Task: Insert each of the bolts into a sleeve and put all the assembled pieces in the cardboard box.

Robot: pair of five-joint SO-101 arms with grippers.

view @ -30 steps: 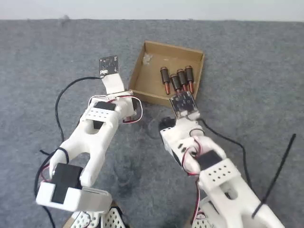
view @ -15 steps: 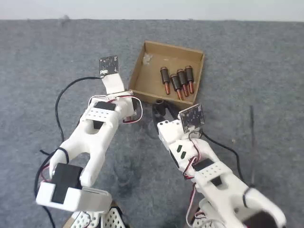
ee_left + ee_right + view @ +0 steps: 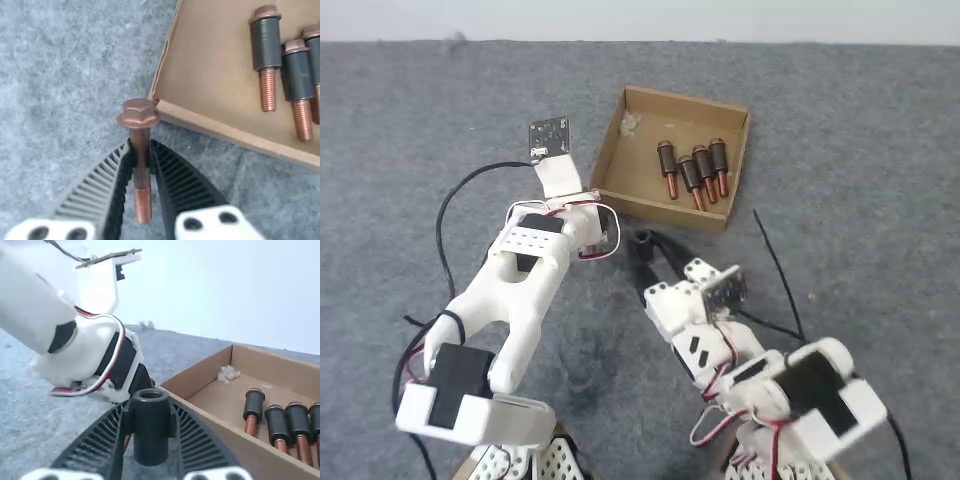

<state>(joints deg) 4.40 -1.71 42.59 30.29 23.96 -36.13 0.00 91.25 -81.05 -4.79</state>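
Within the last second the right arm (image 3: 720,340) had pulled back from the near wall of the cardboard box (image 3: 672,98) and risen a little. That swung its pincer (image 3: 149,412) round toward the left arm (image 3: 530,270), which had not moved. This likely meant the last pair was being lined up for joining, since four assembled pieces (image 3: 695,170) already lay side by side in the box.

The right pincer was pinching a black sleeve (image 3: 150,435) upright with its open bore facing up, just outside the box's near wall. The left pincer (image 3: 140,150) was pressed onto the shank of a copper bolt (image 3: 139,117), whose head pointed toward the box corner above the grey surface (image 3: 840,150). Bolt and sleeve were near each other but still apart.
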